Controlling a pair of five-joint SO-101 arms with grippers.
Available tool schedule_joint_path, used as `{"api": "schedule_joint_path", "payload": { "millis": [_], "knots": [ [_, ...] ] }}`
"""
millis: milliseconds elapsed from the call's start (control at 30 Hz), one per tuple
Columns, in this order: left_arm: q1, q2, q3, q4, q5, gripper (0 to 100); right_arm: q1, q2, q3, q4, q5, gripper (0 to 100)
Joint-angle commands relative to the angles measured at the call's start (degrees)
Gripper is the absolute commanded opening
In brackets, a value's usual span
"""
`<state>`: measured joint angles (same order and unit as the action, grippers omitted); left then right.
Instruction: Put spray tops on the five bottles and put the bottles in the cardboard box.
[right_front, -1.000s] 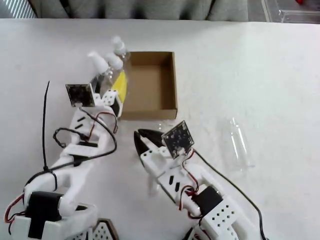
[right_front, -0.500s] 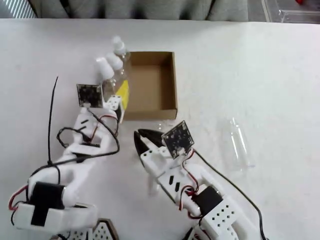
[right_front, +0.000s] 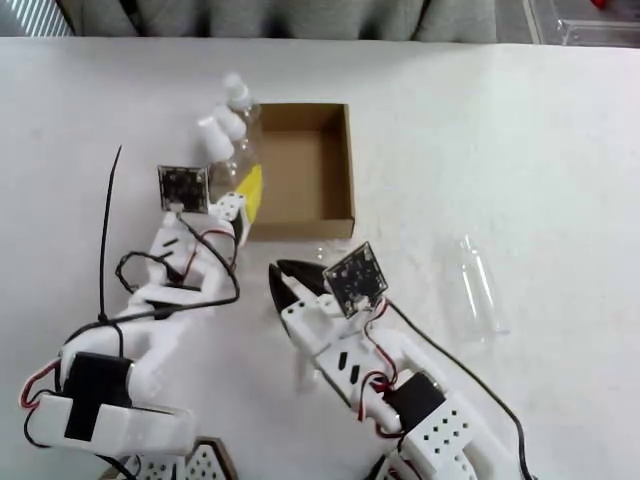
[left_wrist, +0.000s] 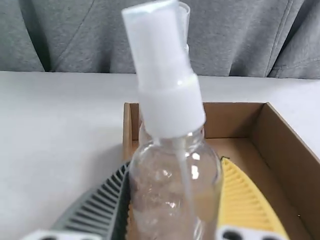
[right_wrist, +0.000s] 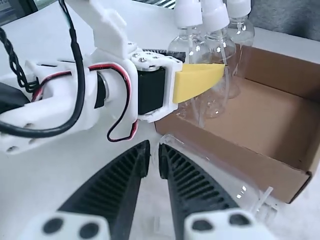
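My left gripper (right_front: 235, 172) is shut on a clear bottle (left_wrist: 172, 185) with a white spray top (left_wrist: 165, 75), held upright at the left wall of the cardboard box (right_front: 310, 190). Two more capped bottles (right_wrist: 216, 60) stand just behind it at the box's far left corner. My right gripper (right_front: 288, 278) rests on the table in front of the box, its black fingers (right_wrist: 120, 185) nearly shut with nothing between them. A clear bottle (right_wrist: 220, 175) lies against the box's front wall just beyond it. Another bare bottle (right_front: 480, 290) lies to the right.
The floor of the box (right_wrist: 260, 115) is bare on its right side. The left arm's cables (right_front: 180, 280) loop over the table to the left of my right gripper. Clear plastic bins (right_front: 590, 25) sit at the far right edge.
My left arm has shifted slightly right toward the box, carrying the capped bottle with it. The right arm has not moved.
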<state>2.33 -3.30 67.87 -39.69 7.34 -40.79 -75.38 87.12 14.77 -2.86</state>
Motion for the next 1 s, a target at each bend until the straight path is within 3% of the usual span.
{"api": "schedule_joint_path", "payload": {
  "millis": [0,333,600,967],
  "knots": [
    [0.7,-0.4,-2.1,0.1,0.0,23,0.4,-0.8,-0.7,-1.4,-0.1,1.5],
    [0.3,-0.6,-1.9,0.1,0.0,23,0.4,-0.8,-0.6,-1.4,0.0,1.5],
    [0.3,-0.7,-2.2,4.7,0.5,35,0.4,-0.8,-0.6,-1.4,0.0,1.5],
    [0.1,-1.7,-2.0,4.7,2.2,36,0.4,-0.8,-0.6,-1.4,0.0,1.5]
  ]
}}
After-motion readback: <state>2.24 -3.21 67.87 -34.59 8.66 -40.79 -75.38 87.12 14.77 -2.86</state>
